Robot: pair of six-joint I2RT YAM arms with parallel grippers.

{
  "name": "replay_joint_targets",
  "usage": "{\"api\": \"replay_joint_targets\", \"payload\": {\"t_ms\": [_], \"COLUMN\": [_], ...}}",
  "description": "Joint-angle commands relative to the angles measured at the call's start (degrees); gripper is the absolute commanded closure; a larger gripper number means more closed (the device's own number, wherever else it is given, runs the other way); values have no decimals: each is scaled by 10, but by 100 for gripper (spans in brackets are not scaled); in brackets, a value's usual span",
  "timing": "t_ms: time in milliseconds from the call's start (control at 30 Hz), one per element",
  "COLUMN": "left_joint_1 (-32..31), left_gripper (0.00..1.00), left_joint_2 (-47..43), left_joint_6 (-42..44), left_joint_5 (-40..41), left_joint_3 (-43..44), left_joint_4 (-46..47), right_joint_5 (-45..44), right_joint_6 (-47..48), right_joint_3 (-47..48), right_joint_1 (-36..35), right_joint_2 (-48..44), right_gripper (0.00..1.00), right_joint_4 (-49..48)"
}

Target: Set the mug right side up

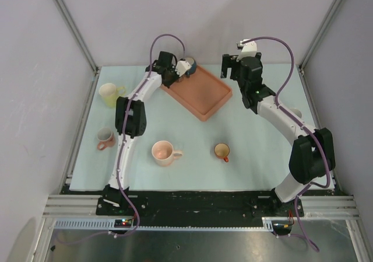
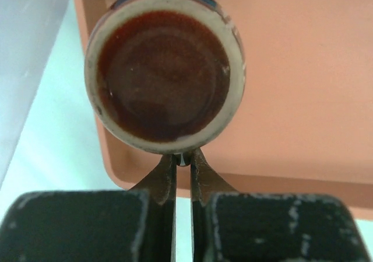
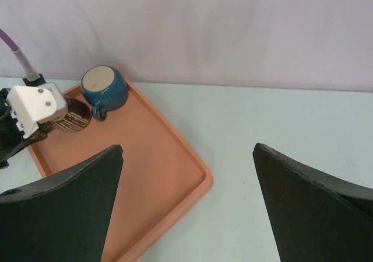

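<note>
Left wrist view shows the brown mug with a cream base ring right in front of the left pincer [image 2: 182, 160], which pinches the mug's handle tight. The mug is at a corner of the flat orange tray [image 2: 303, 98], with its base facing back at the pincer. The right pincer [image 3: 187, 147] gapes wide open, well apart, so the left arm is nearer.

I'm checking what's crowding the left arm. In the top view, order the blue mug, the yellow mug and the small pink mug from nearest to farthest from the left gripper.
1. blue mug, in the tray, far corner, beside the left gripper.
2. yellow mug, far left.
3. small pink mug, left, nearer the bases.
</note>
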State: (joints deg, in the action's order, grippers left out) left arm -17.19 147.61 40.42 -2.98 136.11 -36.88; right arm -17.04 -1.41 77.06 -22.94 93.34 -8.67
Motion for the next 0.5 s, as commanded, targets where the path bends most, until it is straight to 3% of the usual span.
{"api": "replay_joint_targets", "payload": {"t_ms": [0,267,467], "left_joint_1": [4,9,9], "left_gripper": [100,100,100], "left_joint_2": [-82,-149,-159], "left_joint_6": [-42,-166,-224], "left_joint_5": [-73,-179,-235], "left_joint_3": [-53,-74,-42], "left_joint_4": [-12,-27,-32], "right_joint_5": [-1,209,295], "right_joint_6": [11,-95,-195], "right_joint_3": [-2,-3,-3], "right_joint_1": [1,26,33], "right_joint_2": [-30,-1,42], "right_gripper": [1,1,1], "right_joint_4": [-1,-4,-33]}}
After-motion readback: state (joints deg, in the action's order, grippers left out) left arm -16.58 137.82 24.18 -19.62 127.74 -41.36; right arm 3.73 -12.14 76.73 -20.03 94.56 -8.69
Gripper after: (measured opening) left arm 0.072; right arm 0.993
